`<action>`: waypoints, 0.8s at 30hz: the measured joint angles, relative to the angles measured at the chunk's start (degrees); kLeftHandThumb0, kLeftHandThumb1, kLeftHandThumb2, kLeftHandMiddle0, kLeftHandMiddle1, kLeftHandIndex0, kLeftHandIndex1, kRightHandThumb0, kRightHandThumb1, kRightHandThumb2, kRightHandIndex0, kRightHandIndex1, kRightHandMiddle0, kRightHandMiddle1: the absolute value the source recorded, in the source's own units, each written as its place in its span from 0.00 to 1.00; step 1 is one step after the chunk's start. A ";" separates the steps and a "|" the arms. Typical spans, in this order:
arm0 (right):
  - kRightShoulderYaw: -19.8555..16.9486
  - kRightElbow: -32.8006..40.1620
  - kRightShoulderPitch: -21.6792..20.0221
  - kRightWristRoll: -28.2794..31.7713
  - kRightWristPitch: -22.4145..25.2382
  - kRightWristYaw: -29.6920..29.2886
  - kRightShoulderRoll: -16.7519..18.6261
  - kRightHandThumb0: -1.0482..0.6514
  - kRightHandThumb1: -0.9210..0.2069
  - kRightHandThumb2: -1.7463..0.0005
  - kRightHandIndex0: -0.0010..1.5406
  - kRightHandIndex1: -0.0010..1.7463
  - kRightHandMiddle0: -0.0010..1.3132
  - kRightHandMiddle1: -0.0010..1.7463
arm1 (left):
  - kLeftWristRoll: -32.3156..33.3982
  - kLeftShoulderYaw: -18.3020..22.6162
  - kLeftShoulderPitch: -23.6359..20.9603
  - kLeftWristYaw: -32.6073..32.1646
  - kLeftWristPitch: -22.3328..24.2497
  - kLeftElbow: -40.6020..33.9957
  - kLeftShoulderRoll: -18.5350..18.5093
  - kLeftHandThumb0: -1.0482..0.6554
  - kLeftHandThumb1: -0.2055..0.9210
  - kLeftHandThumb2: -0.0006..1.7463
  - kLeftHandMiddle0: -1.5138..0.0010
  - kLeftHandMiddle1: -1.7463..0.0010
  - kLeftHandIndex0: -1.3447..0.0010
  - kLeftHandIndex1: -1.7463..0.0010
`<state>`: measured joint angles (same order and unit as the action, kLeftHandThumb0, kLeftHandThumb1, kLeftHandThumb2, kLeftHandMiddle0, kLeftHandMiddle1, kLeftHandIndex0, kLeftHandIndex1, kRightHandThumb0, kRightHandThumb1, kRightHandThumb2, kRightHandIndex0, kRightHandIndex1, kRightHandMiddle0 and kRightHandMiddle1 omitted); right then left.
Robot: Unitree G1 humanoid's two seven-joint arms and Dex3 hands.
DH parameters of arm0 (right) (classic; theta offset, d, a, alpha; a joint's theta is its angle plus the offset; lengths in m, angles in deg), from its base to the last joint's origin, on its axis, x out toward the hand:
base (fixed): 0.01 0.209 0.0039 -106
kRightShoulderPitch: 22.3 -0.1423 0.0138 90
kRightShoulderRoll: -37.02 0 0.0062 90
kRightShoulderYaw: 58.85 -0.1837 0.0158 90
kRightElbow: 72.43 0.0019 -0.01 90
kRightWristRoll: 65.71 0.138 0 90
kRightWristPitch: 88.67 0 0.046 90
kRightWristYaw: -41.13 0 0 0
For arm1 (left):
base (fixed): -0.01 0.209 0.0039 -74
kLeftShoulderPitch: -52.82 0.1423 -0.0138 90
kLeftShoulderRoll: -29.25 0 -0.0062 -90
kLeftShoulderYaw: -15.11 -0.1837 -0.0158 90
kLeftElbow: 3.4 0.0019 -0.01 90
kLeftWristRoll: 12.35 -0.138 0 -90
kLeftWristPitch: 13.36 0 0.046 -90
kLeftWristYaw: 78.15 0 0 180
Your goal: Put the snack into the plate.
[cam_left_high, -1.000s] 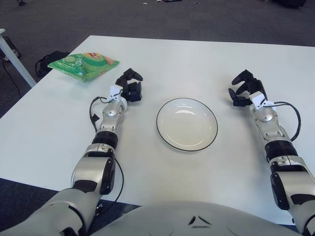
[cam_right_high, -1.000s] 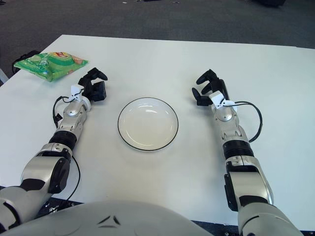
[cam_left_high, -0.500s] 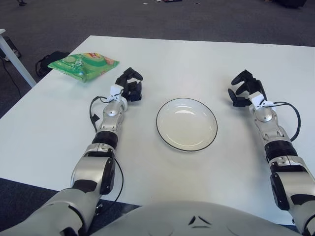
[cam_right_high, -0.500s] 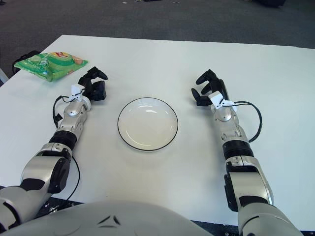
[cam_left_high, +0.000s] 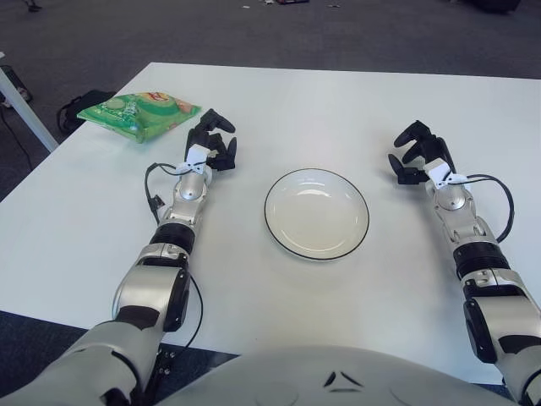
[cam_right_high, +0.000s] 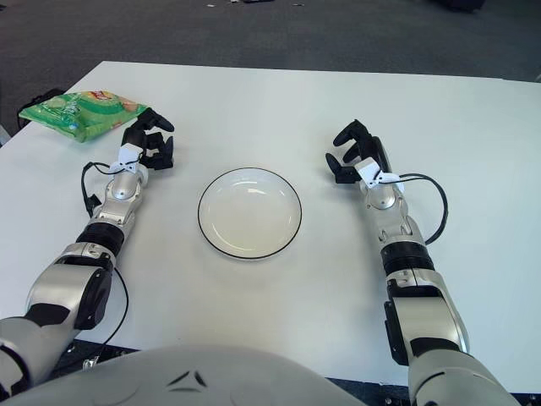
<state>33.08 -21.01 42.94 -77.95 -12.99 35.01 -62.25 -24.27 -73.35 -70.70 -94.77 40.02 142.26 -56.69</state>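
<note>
A green snack bag (cam_left_high: 139, 114) lies flat near the far left corner of the white table (cam_left_high: 338, 101). A white plate (cam_left_high: 317, 213) with a dark rim sits bare in the middle. My left hand (cam_left_high: 211, 144) hovers just right of the bag, a short gap from its near corner, with fingers loosely spread and nothing in them. My right hand (cam_left_high: 418, 156) shows to the right of the plate, fingers relaxed and holding nothing.
A dark bag (cam_left_high: 84, 106) lies on the carpet beyond the table's left edge, next to a white table leg (cam_left_high: 25, 114). The table's left edge runs close beside the snack bag.
My left hand has moved left and slightly away from me, closer to the snack bag. The right hand has barely shifted.
</note>
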 measured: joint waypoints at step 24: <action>1.06 -1.45 -1.43 -2.29 0.22 -1.62 -0.17 0.61 0.51 0.27 0.42 0.95 0.27 1.00 | -10.72 -0.19 7.17 -9.62 4.20 -21.57 -8.67 0.36 0.60 0.64 0.22 0.00 0.64 0.00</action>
<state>34.14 -22.46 41.51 -80.24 -12.77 33.39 -62.41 -34.99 -73.54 -63.53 -104.38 44.22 120.68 -65.35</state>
